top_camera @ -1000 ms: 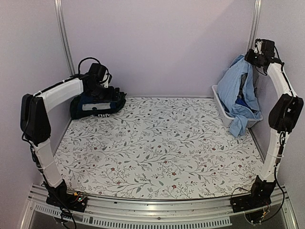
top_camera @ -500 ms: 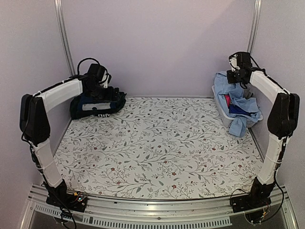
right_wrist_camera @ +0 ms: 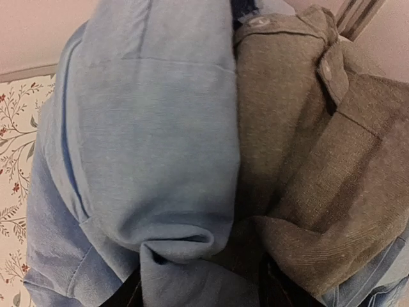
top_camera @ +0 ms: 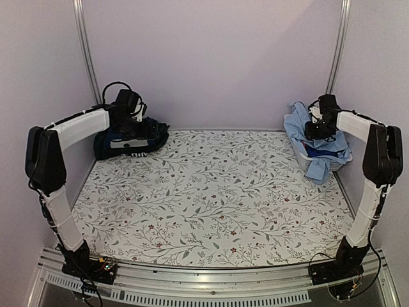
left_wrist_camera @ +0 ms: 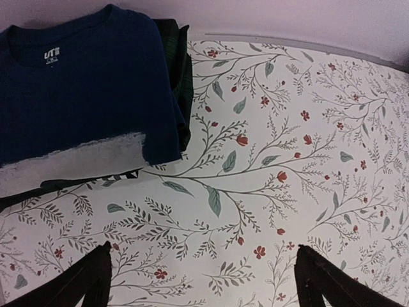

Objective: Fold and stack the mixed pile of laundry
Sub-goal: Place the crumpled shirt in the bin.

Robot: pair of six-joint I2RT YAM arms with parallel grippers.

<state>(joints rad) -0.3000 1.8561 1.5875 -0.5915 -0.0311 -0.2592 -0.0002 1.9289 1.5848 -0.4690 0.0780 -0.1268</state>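
Right gripper: down on the heap in the basket at the far right of the table. In the wrist view only the finger roots show at the bottom edge, with a bunched fold of the light blue shirt between them. Whether the jaws pinch that fold or stand loose around it, I cannot tell

Left gripper: fingers spread wide, nothing between them, hanging over the floral sheet just beside the stack in the far left corner

Step in hand (judgement): drawing the next garment from the basket. Folding of this piece not yet begun

Next move calls for: a firm pinch on the blue cloth alone, then a lift high enough to clear the basket rim. The grey collared shirt lies pressed against the blue one, so it may be dragged along. The middle of the sheet is the place to lay it out, and the left arm is free to take a second corner

Basket contents: light blue shirt on top, draping over the near wall; grey collared shirt beside it; something dark blue lower down, not identifiable

Stack, far left: navy T-shirt, folded, collar label up, lying on a dark green piece whose edge shows at its right side; a pale strip along its near edge
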